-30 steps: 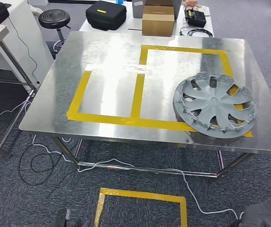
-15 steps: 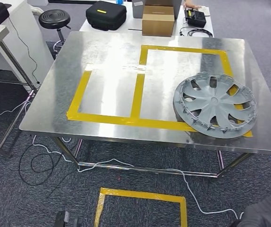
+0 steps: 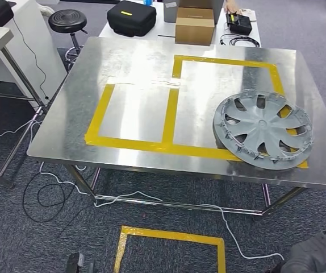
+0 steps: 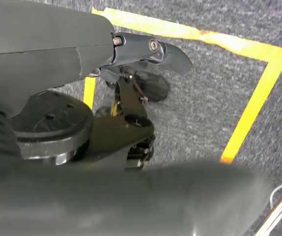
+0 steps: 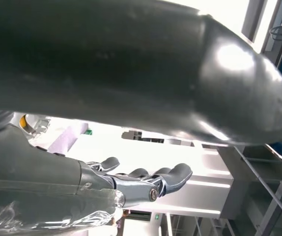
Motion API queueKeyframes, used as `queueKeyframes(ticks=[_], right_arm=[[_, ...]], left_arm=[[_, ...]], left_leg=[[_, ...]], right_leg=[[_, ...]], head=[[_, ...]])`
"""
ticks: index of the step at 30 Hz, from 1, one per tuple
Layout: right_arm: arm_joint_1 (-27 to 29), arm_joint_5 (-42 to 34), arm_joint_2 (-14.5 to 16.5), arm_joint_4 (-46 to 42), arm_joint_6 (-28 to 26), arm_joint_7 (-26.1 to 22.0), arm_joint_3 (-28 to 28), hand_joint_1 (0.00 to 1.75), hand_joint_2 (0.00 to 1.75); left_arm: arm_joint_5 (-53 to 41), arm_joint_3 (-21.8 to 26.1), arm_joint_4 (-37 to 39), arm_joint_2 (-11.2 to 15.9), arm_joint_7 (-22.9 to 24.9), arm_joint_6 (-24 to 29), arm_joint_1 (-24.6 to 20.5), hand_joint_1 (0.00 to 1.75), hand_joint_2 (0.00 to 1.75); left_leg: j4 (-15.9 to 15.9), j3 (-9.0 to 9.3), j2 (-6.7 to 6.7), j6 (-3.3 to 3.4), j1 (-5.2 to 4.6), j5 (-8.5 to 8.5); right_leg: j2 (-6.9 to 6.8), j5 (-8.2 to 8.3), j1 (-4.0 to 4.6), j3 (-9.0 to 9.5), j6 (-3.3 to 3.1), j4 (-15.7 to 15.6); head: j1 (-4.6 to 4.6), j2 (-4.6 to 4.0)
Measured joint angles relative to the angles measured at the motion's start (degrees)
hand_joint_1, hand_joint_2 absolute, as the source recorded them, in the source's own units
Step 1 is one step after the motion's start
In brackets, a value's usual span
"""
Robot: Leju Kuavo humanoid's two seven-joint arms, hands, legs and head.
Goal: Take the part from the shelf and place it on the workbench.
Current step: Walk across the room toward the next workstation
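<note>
One hubcap (image 3: 263, 128), one workbench (image 3: 126, 68), one stool (image 3: 67, 21)

**Clutter behind the taped surface**

A cardboard box (image 3: 195, 25) stands just beyond the far edge. Left of the box lies a black case (image 3: 132, 16), further left a black stool (image 3: 67, 21). Right of the box: a black device (image 3: 238, 24) with coiled cable (image 3: 239, 40).

We see bare metal across the left half of the workbench (image 3: 67, 102), inside and around the yellow tape outlines (image 3: 170, 114). The grey wheel cover (image 3: 263, 129) takes up the near right part, and a cardboard box (image 3: 194, 25) and black case (image 3: 131, 17) stand just beyond the far edge.
</note>
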Motion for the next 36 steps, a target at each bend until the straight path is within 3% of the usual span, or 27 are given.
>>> queueKeyframes(ticks=[1,2,3,5,7,11,13,15,16,17,18,19,21,23,25,27,28,30,31,32,33,34,36], right_arm=[[0.0,0.0,0.0,0.1,0.0,0.0,0.0,0.0,0.0],[0.0,0.0,0.0,0.2,0.0,0.0,0.0,0.0,0.0],[0.0,0.0,0.0,0.3,0.0,0.0,0.0,0.0,0.0],[-0.1,0.0,0.0,0.3,0.0,0.0,0.0,0.0,0.0],[-0.2,0.0,-0.1,0.4,0.0,0.0,0.0,0.0,0.0],[-0.3,0.4,0.0,0.7,0.0,-1.1,-0.1,0.0,0.0],[-0.3,0.4,0.0,0.7,0.0,-1.5,-0.2,0.0,0.0],[-0.3,0.2,0.0,0.7,0.0,-1.5,-0.3,0.0,0.0],[-0.3,0.1,0.0,0.8,0.0,-1.4,-0.4,0.0,0.0],[-0.3,0.0,0.0,0.8,0.0,-1.4,-0.5,0.0,0.0],[-0.3,-0.2,0.0,0.9,0.0,-1.3,-0.5,0.0,0.0],[-0.3,-0.3,0.0,0.9,0.0,-1.3,-0.5,0.0,0.0],[-0.3,-0.5,0.0,0.9,0.0,-1.2,-0.5,0.0,0.0],[-0.4,-0.6,0.0,0.9,0.0,-1.2,-0.5,0.0,0.0],[-0.4,-0.7,0.0,1.0,0.0,-1.2,-0.6,0.0,0.0],[-0.4,-0.7,0.0,1.1,0.0,-1.1,-0.6,0.0,0.0],[-0.4,-0.5,0.0,1.1,0.0,-1.0,-0.7,0.0,0.0],[-0.4,0.0,0.0,1.2,0.0,-0.7,-0.7,0.0,0.0],[-0.5,0.3,0.0,1.2,0.0,-0.5,-0.7,0.0,0.0],[-0.5,0.4,0.0,1.2,0.0,-0.3,-0.7,0.0,0.0],[-0.5,0.5,0.1,1.2,0.0,-0.2,-0.7,0.0,0.0],[-0.5,0.5,0.1,1.2,0.0,-0.2,-0.7,0.0,0.0],[-0.6,0.5,0.2,1.2,0.0,-0.2,-0.7,0.0,0.0]], left_arm=[[-0.1,0.0,0.0,0.0,-0.2,0.4,0.0,0.0,1.75],[-0.1,0.0,0.0,0.0,-0.4,0.7,0.0,0.0,1.75],[-0.1,0.0,0.0,0.0,-0.5,0.9,0.0,0.0,1.75],[-0.1,0.0,0.0,0.0,-0.6,1.2,0.0,0.0,1.75],[-0.2,0.0,0.0,0.1,-0.7,1.5,0.0,0.0,1.75],[-0.7,0.0,0.0,0.2,-0.8,2.0,-0.1,0.0,1.75],[-0.8,0.0,0.0,0.2,-0.9,2.1,-0.1,0.0,1.75],[-0.8,0.0,0.0,0.2,-1.1,2.2,-0.1,0.0,1.75],[-0.8,0.0,0.0,0.2,-1.2,2.2,-0.1,0.0,1.75],[-0.8,0.0,0.0,0.2,-1.3,2.3,-0.1,0.0,1.75],[-0.7,0.0,0.0,0.2,-1.4,2.3,-0.1,0.0,1.75],[-0.7,0.0,0.0,0.2,-1.4,2.3,-0.2,0.0,1.75],[-0.6,0.0,0.0,0.2,-1.6,2.2,-0.5,0.0,1.75],[-0.3,0.0,0.0,0.2,-1.6,2.1,-0.8,0.0,1.75],[0.1,0.0,0.0,0.2,-1.7,1.9,-0.9,0.0,1.75],[0.3,0.0,0.0,0.2,-1.7,1.8,-0.8,0.0,1.75],[0.3,0.1,0.0,0.2,-1.7,1.8,-0.8,0.0,1.75],[0.3,0.1,0.0,0.3,-1.7,1.8,-0.8,0.0,1.75],[0.3,0.1,0.0,0.3,-1.7,1.8,-0.8,0.0,1.75],[0.2,0.1,0.0,0.3,-1.7,1.8,-0.8,0.0,1.75],[0.2,0.1,0.0,0.3,-1.7,1.8,-0.8,0.0,1.75],[0.2,0.1,0.0,0.3,-1.7,1.8,-0.8,0.0,1.75],[0.2,0.2,0.0,0.3,-1.7,1.8,-0.8,0.0,1.75]], left_leg=[[0.0,-0.03,0.04,-0.01,-0.01,0.0],[0.0,-0.05,0.07,-0.04,-0.01,0.01],[0.0,-0.04,0.08,-0.09,0.01,0.03],[0.1,-0.06,0.05,-0.41,0.04,0.08],[0.2,-0.13,0.0,-1.07,-0.03,0.2],[0.7,-0.54,-0.02,-2.66,0.07,0.16],[4.3,-2.06,0.01,-3.36,0.23,-3.27],[11.7,-4.78,0.02,-3.9,0.43,-8.23],[14.8,-5.72,0.02,-4.05,0.51,-9.69],[16.3,-5.81,0.02,-4.11,0.57,-9.98],[15.5,-4.74,0.02,-4.12,0.62,-9.07],[12.7,-2.63,0.02,-4.08,0.69,-7.5],[4.4,3.14,-0.03,-3.95,0.81,-4.99],[-0.6,6.19,-0.23,-3.43,0.7,-4.47],[-1.3,5.93,-0.3,-2.49,0.43,-4.03],[-1.4,5.18,0.0,-1.48,0.36,-3.15],[-1.5,4.65,0.16,-1.04,0.39,-2.61],[-1.4,3.34,0.27,-0.58,0.24,-1.54],[-1.4,2.6,0.32,-0.5,0.11,-0.98],[-1.3,1.87,0.37,-0.45,-0.03,-0.45],[-1.3,1.15,0.41,-0.45,-0.15,0.08],[-1.3,0.5,0.44,-0.49,-0.24,0.57],[-1.1,-0.46,0.43,-0.72,-0.4,1.42]], right_leg=[[-0.01,-0.89,0.0,-1.13,0.02,2.7],[-0.02,-0.53,-0.01,-1.22,0.02,3.2],[-0.04,0.86,-0.03,-0.15,-0.01,1.4],[-0.18,4.32,-0.08,4.29,-0.1,-6.6],[-0.1,6.18,0.04,7.24,-0.56,-12.0],[0.11,7.07,0.13,6.89,-2.21,-12.8],[0.0,7.83,-0.06,6.2,-2.95,-13.0],[-0.05,8.61,-0.02,5.11,-3.23,-12.9],[-0.06,9.01,0.0,4.55,-3.2,-12.9],[-0.07,9.41,0.02,4.0,-3.14,-12.9],[-0.06,9.82,0.02,3.49,-3.02,-12.9],[-0.04,10.22,0.01,3.04,-2.84,-12.9],[0.03,10.98,0.09,2.35,-2.33,-12.8],[0.03,11.79,0.2,2.01,-1.68,-12.9],[0.01,12.65,0.06,1.84,-1.02,-13.1],[-0.05,11.16,-0.16,1.09,-0.58,-12.0],[-0.09,8.91,-0.17,0.24,-0.44,-9.7],[-0.14,3.29,-0.06,-1.94,-0.3,-2.3],[-0.14,1.42,0.0,-2.73,-0.3,1.3],[-0.14,0.82,0.08,-2.8,-0.4,3.6],[-0.14,1.43,0.19,-1.83,-0.57,3.8],[-0.14,2.84,0.34,0.27,-0.81,1.8],[-0.14,5.01,0.7,6.82,-1.32,-6.6]], head=[[-0.01,0.0],[-0.01,-0.01],[-0.01,-0.01],[0.01,0.0],[-0.04,0.0],[-0.21,-0.01],[-0.47,-0.01],[-0.77,-0.01],[-0.8,-0.01],[-0.82,-0.01],[-0.83,-0.01],[-0.84,-0.01],[-0.95,-0.01],[-1.02,0.01],[-0.95,0.01],[-0.85,-0.01],[-0.77,0.0],[-0.55,0.0],[-0.5,0.01],[-0.5,0.01],[-0.51,0.01],[-0.51,0.01],[-0.5,0.01]])
